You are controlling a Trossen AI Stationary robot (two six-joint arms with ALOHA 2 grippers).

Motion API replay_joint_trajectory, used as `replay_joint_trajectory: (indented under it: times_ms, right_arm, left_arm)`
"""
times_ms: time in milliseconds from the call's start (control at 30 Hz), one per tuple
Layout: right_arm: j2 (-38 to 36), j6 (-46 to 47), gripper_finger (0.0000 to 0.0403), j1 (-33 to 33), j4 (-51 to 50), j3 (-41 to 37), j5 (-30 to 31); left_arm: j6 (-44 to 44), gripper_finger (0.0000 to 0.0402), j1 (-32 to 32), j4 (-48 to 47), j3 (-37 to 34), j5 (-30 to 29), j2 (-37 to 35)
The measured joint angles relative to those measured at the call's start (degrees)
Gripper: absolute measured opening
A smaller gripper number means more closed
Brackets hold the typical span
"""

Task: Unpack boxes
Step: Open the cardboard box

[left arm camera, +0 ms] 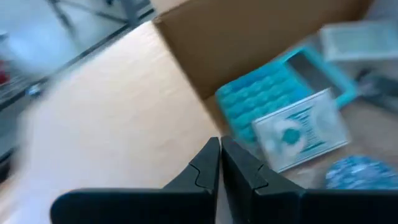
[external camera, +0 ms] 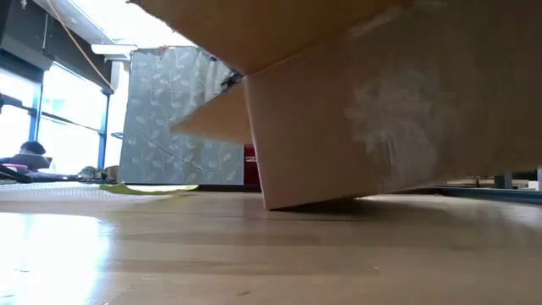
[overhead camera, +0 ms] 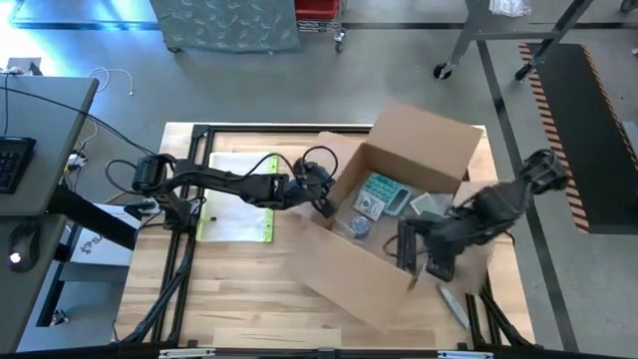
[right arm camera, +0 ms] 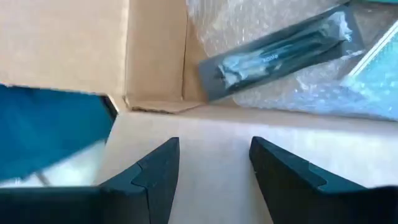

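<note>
I found the carton [overhead camera: 399,199] opened, contents inside, nothing unpacked. My left gripper [overhead camera: 321,199], closed and empty, hovered at its rim; my right gripper [overhead camera: 411,246], open, opposite.

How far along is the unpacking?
Done: the cardboard box is open, flaps spread. One flat clear sleeve with a yellow edge lies on the table beside it.
In hand: nothing. The left gripper is shut and empty at the box's rim; the right gripper is open over the box's right wall.
Left: a teal item, a dark packet and bubble wrap inside.
</note>
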Motion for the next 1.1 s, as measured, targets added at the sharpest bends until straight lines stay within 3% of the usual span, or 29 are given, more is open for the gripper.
replay_joint_trajectory:
  times_ms: [167, 467, 633, 733, 867, 1100]
  right_arm:
    - [-1.59, 6.64, 0.0187, 4.84, 0.21, -2.85, 7.27]
    - [-2.21, 9.29, 0.0187, 4.96, 4.82, -21.97, 7.17]
    - [-2.23, 4.91, 0.0187, 2.84, 11.53, -26.56, 19.85]
    - [-2.11, 1.1, 0.0187, -0.87, 12.94, -27.96, 28.6]
    - [-2.42, -4.35, 0.0187, -6.49, 12.82, -30.32, 35.89]
    - [-2.38, -12.53, 0.0187, -18.34, 11.87, -34.07, 48.5]
  left_arm:
    - [-4.08, 0.0, -0.42, -10.55, -0.45, -2.54, -3.16]
    - [-10.55, 0.0, -1.07, -26.39, -0.52, -5.66, -7.95]
    - [-11.92, 0.0, -1.71, -27.08, -0.85, -5.91, -8.01]
    - [-13.4, 0.0, -2.09, -27.2, -0.75, -4.92, -7.8]
    - [-17.11, 0.0, -2.5, -26.65, -1.94, -5.4, -7.96]
    - [-19.7, 0.0, -2.05, -21.1, -3.84, -12.14, -7.88]
